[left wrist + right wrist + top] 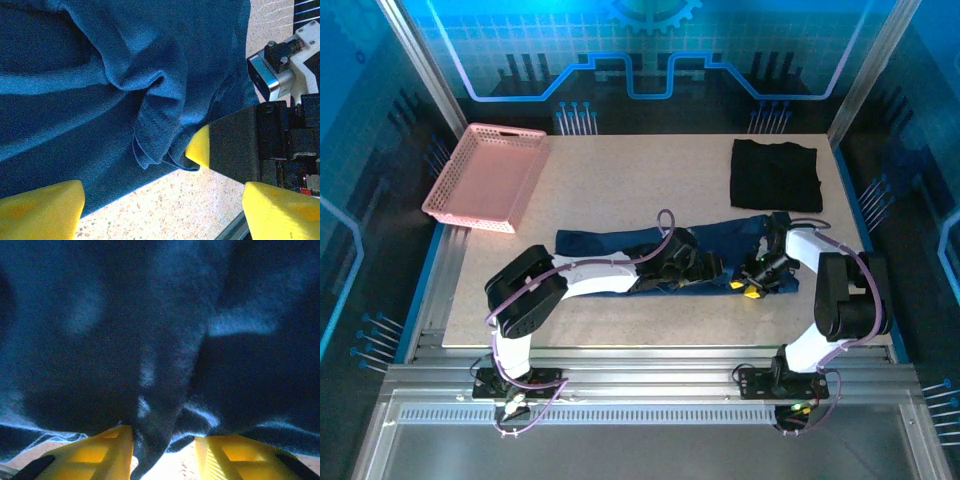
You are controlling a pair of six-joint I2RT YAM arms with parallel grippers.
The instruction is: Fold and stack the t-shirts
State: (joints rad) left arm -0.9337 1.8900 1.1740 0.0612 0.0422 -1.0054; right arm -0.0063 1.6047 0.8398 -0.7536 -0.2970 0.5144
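The navy blue t-shirt [610, 243] lies bunched in a long strip across the middle of the table. The plain black t-shirt [776, 174] sits folded square at the back right. Both grippers are low at the strip's right part. My left gripper [708, 268] stands wide open over the navy hem [150, 150], with bare table between its fingers [42, 210]. My right gripper [162, 455] is open around a hanging fold of navy cloth [155, 365]. The fold touches its left finger, and a gap shows before the right one. In the left wrist view one of its yellow pads [199, 148] presses the hem.
A pink perforated basket [485, 175] stands at the back left. The speckled table [630, 175] has bare surface between basket and black shirt. The table's front edge and metal rails [640, 375] run in front of the grippers.
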